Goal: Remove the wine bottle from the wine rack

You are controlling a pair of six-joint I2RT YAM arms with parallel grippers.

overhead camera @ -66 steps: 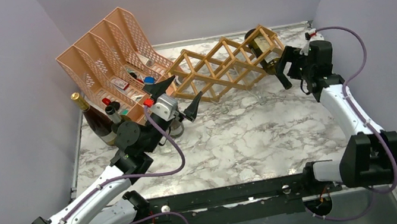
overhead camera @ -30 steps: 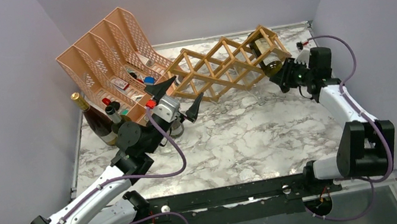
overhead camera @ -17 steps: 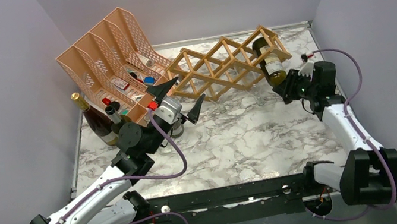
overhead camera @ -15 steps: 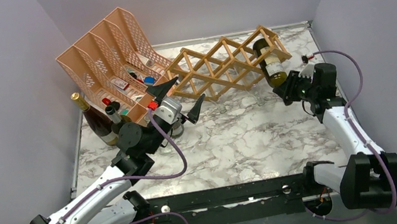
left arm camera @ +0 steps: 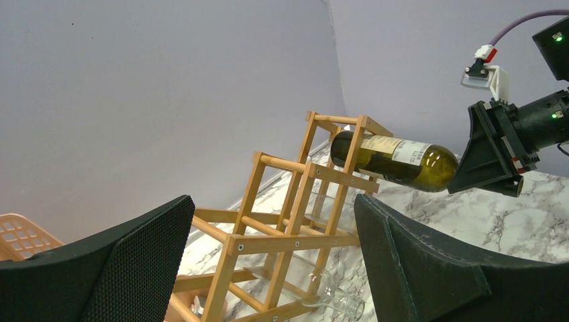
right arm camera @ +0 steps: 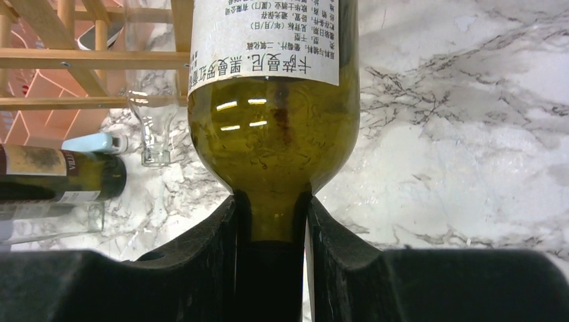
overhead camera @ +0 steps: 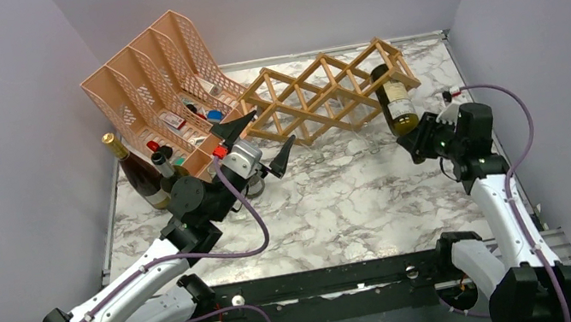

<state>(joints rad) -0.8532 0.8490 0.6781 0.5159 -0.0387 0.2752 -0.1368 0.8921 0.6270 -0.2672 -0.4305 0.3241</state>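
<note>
right gripper [right arm camera: 272, 231]: clamped tight on the bottle's neck
bottle [overhead camera: 396, 100]: lying tilted, base end poking into the end opening of the rack [overhead camera: 324, 96], neck toward the right arm
left gripper [left arm camera: 272, 258]: wide open, nothing in it, hanging near the pink organiser [overhead camera: 153, 87]

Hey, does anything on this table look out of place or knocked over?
Mostly tidy. The wine bottle hangs partway out of the wine rack, but only because the right pincer is shut on its neck. One oddity: a clear glass lies on its side under the rack.
</note>
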